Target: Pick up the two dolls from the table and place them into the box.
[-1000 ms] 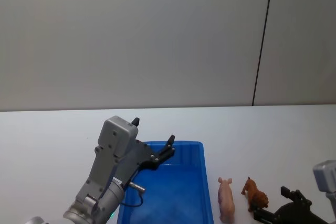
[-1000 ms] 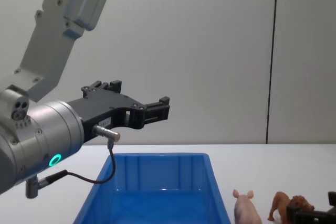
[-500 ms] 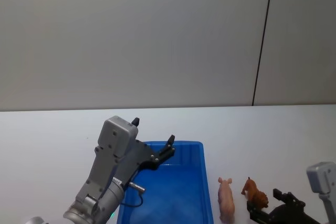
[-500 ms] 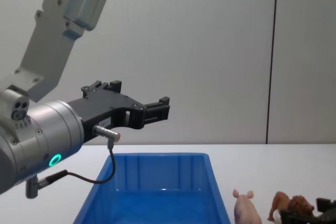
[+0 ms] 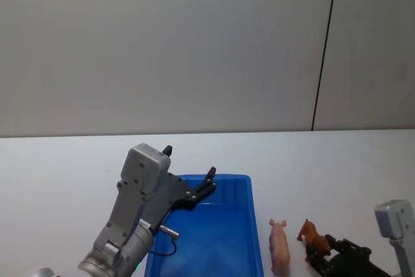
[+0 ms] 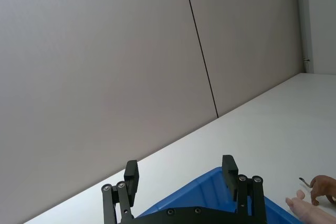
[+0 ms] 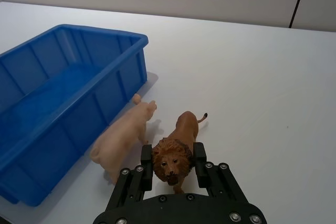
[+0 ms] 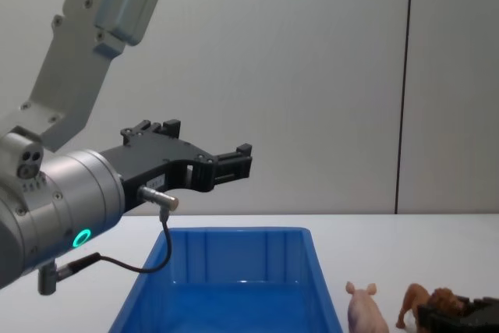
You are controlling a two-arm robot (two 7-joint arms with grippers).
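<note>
Dolls: two toy animals, a pink pig [image 7: 123, 142] and a brown lion [image 7: 185, 125], stand side by side on the white tabletop [image 7: 262, 72], just beside the right wall of the blue box [image 7: 113, 90]; neither is inside it.
Box: open on top, with nothing in it that I can see.
Right pincer [image 7: 173, 156]: low at the lion, fingers tight against both sides of the mane. I read it as pinching the lion's head, with the lion's feet on the tabletop.
Left pincer [image 6: 180, 174]: spread, holding nothing, raised above the box's far left part.
Progress: early. I judge the first grasp to be in place. Lifting, carrying and releasing the lion remain, then everything for the pig.
</note>
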